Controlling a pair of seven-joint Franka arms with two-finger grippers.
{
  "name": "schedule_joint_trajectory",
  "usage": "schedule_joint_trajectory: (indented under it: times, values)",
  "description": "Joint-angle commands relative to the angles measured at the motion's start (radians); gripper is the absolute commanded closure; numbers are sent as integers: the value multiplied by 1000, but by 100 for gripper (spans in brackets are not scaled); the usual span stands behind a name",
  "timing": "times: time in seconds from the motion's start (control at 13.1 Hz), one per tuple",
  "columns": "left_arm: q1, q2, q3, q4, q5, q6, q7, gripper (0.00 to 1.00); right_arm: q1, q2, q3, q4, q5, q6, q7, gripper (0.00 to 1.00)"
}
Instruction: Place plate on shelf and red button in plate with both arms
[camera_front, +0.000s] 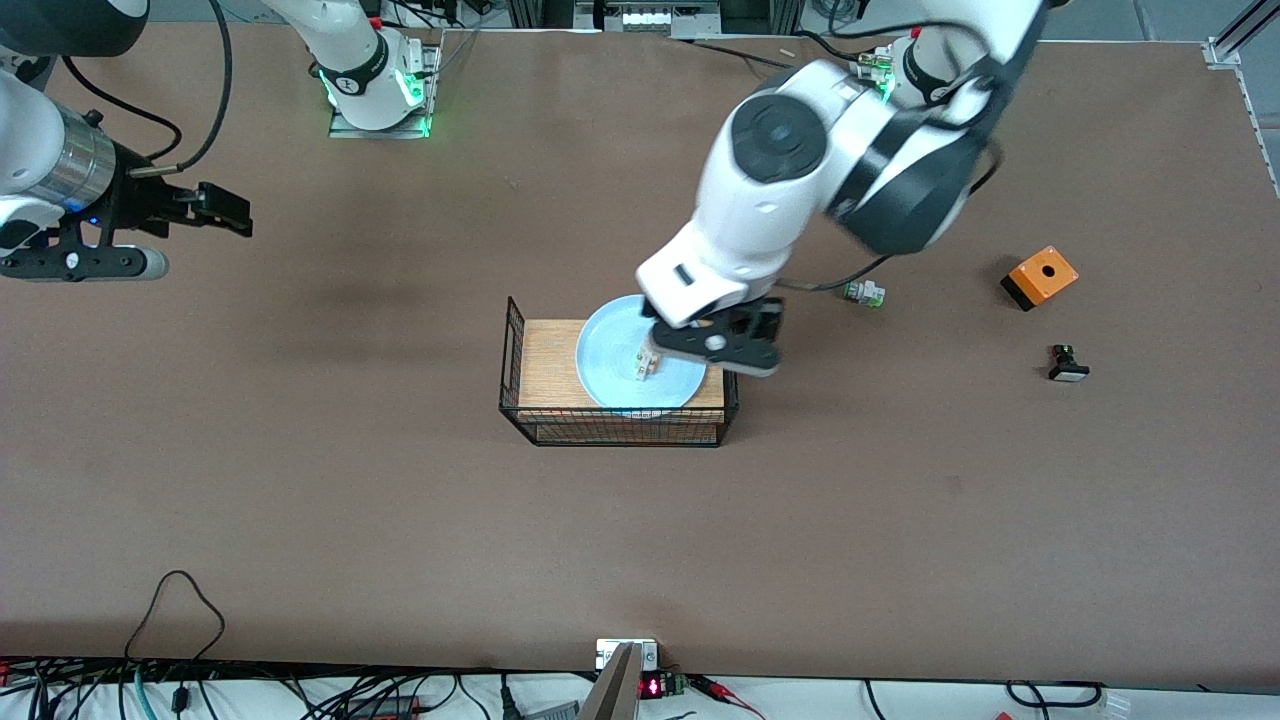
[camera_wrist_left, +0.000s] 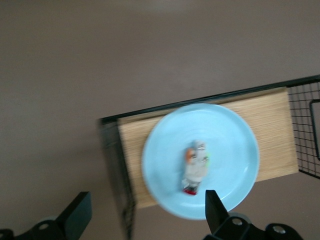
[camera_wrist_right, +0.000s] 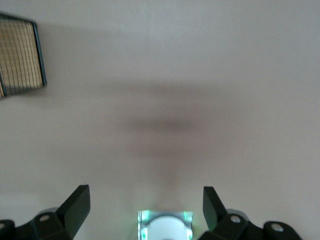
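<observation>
Over the middle of the table, the scene is set out as follows.

Left gripper (camera_front: 690, 352): held above the plate (camera_front: 610, 360), over its edge toward the left arm's end of the table. In the left wrist view the gripper (camera_wrist_left: 145, 212) is seen from above the plate (camera_wrist_left: 225, 150).

Left fingers (camera_wrist_left: 214, 207): spread wide apart; nothing is gripped and nothing is touched. The button lies between them in that view, lower down and apart from both.

Red button (camera_front: 647, 364): released, lying on its side on the plate, a little off the plate's middle toward the left arm's end. In the left wrist view the button (camera_wrist_left: 195, 167) is blurred; a red end and a pale body with a green bit can be made out.

Button's long axis: laid flat along the plate, running roughly from the robots' side toward the front camera. Which end carries the cap cannot be told for certain.

Plate: set flat on a wooden board (camera_front: 548, 362) inside a black wire basket (camera_front: 515, 350), rim up.

Right gripper (camera_front: 215, 208): waiting above bare table (camera_front: 640, 540) near the right arm's end, well apart from the basket.

Right fingers (camera_wrist_right: 76, 205): spread wide apart, holding nothing.

Other things: a green-capped white part (camera_front: 863, 293), an orange box (camera_front: 1040, 276) and a black button (camera_front: 1067, 364) lie on the table toward the left arm's end.
</observation>
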Motion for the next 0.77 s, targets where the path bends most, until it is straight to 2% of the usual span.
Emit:
schedule_joint_trajectory:
  times: [0.0,0.23,0.46,0.54,0.69]
  values:
    - [128,-108,-10,-31,15,-100,-4,0,-10,-26,13,-9,9,-46,5,0]
    - [225,-158,-1,-37,17,-195,-9,0,-7,-120,11,-109,17,-23,5,0]
    - [429,-162,-15,-28,0,-234,45,0,-2,-256,13,-322,18,96,3,0]
    - [469,-163,-15,-28,0,-246,95,0,-5,-284,13,-379,18,141,3,0]
    - [529,-177,-15,-28,-1,-252,171,0,-2,-301,13,-412,18,170,3,0]
